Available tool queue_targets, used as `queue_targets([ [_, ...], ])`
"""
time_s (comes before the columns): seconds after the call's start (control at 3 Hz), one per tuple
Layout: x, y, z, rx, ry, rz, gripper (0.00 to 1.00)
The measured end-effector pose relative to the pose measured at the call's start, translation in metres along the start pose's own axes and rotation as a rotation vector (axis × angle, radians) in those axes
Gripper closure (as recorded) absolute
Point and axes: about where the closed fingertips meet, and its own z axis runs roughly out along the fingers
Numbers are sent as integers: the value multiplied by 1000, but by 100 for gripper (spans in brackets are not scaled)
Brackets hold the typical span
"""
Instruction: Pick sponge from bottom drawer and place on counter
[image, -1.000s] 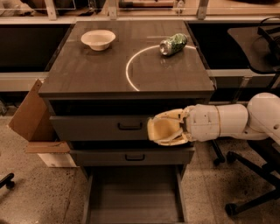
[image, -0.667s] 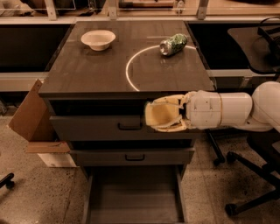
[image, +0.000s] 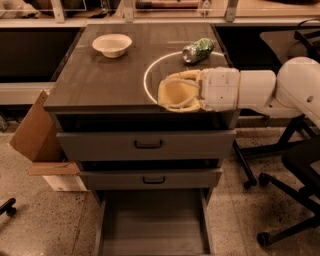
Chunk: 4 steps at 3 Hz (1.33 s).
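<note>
My gripper (image: 169, 94), with pale yellow padded fingers (image: 182, 76), hovers over the front right part of the counter (image: 95, 80), just inside the white arc (image: 148, 72). The fingers are closed around a deeper yellow block, the sponge (image: 179, 93), mostly wrapped by the pads. The white arm reaches in from the right. The bottom drawer (image: 152, 225) is pulled out below, and its flat grey floor shows nothing on it.
A white bowl (image: 112, 45) sits at the counter's back left. A green crushed can (image: 198, 50) lies at the back right. Two upper drawers with black handles (image: 148, 145) are shut. A cardboard box (image: 31, 131) stands left of the cabinet and an office chair (image: 295, 200) stands right.
The gripper, still holding the sponge, has risen from in front of the top drawer to above the counter's front edge.
</note>
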Motion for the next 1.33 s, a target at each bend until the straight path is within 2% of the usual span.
queue_targets([
  [0.67,42,-59,22,45,123,103,100],
  [1.0,65,-80,31,56,214,146,84],
  [1.33,90,-91,39,60,277,196,60],
])
